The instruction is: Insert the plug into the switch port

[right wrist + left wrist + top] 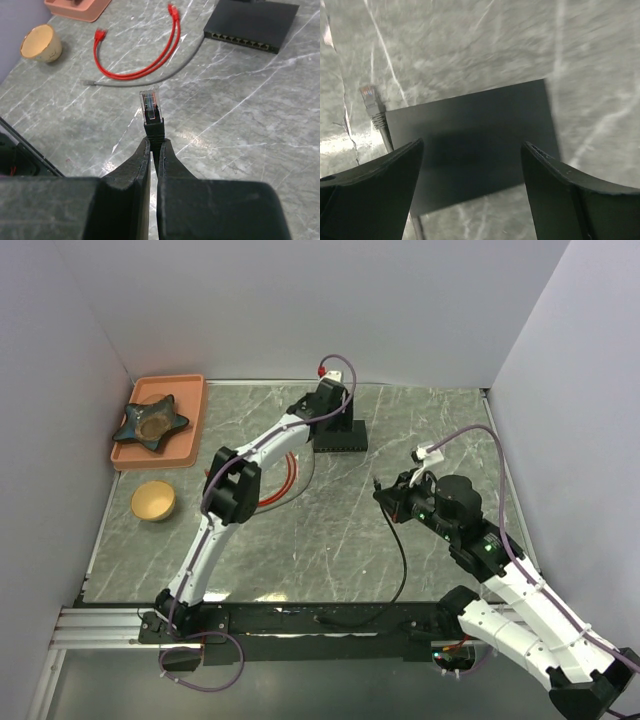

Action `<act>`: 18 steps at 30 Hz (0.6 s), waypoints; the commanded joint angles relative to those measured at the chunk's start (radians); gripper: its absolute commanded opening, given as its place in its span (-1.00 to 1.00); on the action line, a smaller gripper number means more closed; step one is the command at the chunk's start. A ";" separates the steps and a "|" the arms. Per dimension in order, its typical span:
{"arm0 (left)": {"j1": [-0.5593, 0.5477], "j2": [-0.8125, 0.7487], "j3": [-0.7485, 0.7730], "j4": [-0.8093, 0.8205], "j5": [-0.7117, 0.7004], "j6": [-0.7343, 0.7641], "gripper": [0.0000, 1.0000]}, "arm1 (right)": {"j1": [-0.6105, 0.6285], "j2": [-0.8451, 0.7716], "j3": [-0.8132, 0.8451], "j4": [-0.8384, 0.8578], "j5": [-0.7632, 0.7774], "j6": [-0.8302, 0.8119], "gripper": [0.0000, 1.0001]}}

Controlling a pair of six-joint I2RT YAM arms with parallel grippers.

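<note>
the right gripper [154,146], lower centre of its wrist view, is clamped on the black plug [151,109]. the switch port [241,41] lies well apart at upper right. the left gripper [472,146] hangs with fingers spread above the switch [485,120], whose ports are hidden in that view.

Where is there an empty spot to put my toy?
Bare marble: right of the black switch up to the wall, and in front between the left arm and the black cable. Crowded: the left, with orange tray, tan bowl, red cable.
</note>
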State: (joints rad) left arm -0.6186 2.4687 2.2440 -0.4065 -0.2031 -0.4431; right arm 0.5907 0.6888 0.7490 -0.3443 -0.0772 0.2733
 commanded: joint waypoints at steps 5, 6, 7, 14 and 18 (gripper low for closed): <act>0.075 0.068 0.094 0.174 0.099 -0.023 0.68 | -0.008 0.018 -0.016 0.016 -0.033 0.009 -1.00; 0.082 0.075 0.091 0.199 0.105 -0.022 0.69 | -0.008 0.023 -0.016 0.014 -0.035 0.004 -1.00; 0.083 0.079 0.092 0.225 0.128 -0.022 0.71 | -0.008 0.026 -0.014 0.011 -0.033 0.003 -1.00; 0.086 0.193 0.194 0.265 0.235 -0.019 0.79 | -0.009 0.048 -0.019 0.011 -0.036 0.006 -1.00; 0.085 0.214 0.195 0.259 0.350 -0.016 0.79 | -0.009 0.054 -0.014 0.002 -0.044 -0.002 -1.00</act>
State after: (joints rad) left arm -0.5205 2.6450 2.3997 -0.1753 -0.0029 -0.4572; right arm 0.5880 0.7387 0.7300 -0.3553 -0.1120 0.2726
